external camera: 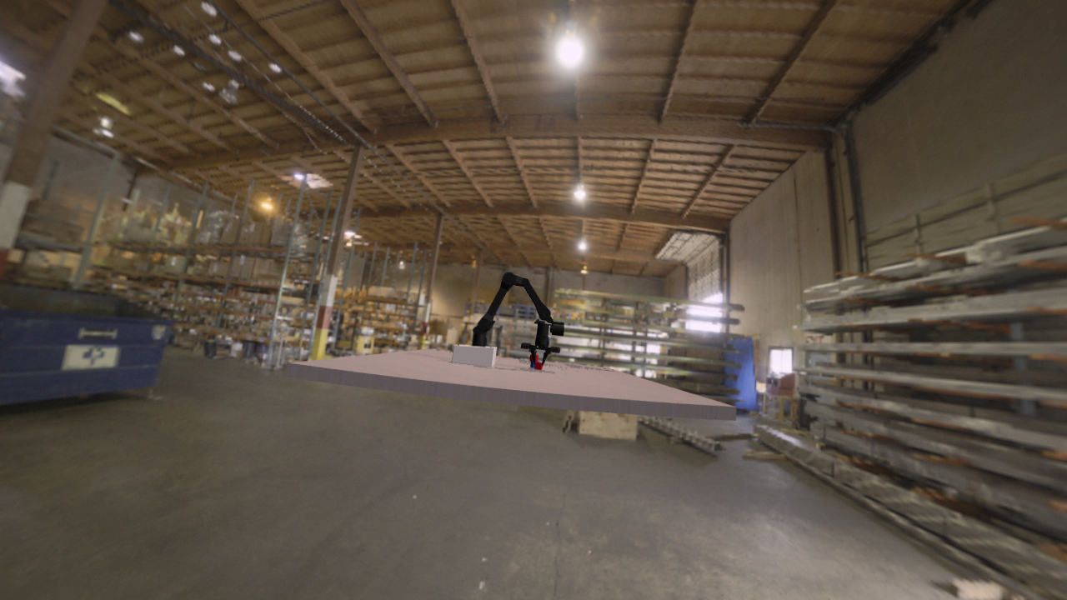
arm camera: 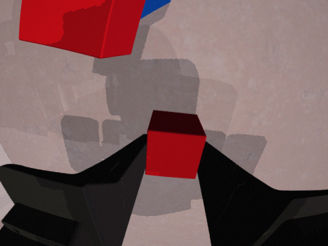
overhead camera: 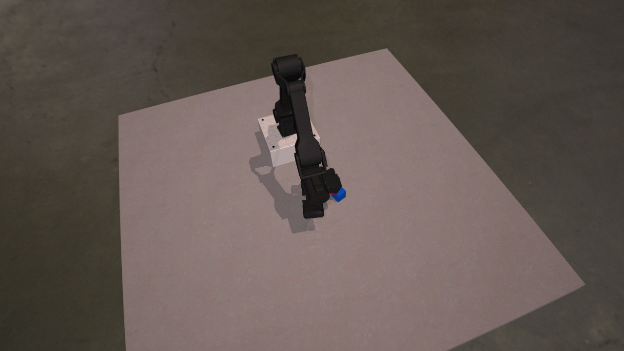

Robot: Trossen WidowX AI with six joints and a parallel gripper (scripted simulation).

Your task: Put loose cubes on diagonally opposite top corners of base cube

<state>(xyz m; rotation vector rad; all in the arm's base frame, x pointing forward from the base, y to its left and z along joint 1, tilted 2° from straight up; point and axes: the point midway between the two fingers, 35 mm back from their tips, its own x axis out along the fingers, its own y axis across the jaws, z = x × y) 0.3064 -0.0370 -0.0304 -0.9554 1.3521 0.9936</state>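
My gripper (external camera: 538, 363) (arm camera: 173, 142) is shut on a loose red cube (arm camera: 171, 155), with a finger against each of two opposite sides. The cube is low, at or near the table; I cannot tell whether it touches it. The arm hides it in the top view. The blue base cube (overhead camera: 340, 195) (arm camera: 153, 7) stands close by, mostly cut off in the wrist view. The other red cube (arm camera: 82, 27) sits on top of the blue cube, over one side of it; only a thin strip of it shows in the top view, under the arm's dark parts.
The pinkish table (overhead camera: 414, 218) (external camera: 597, 384) carries the cubes and the white mounting block (overhead camera: 283, 156) (external camera: 473, 355) under the arm. The stacked red and blue cubes stand right beside the gripper. Shadows of the arm fall around the held cube.
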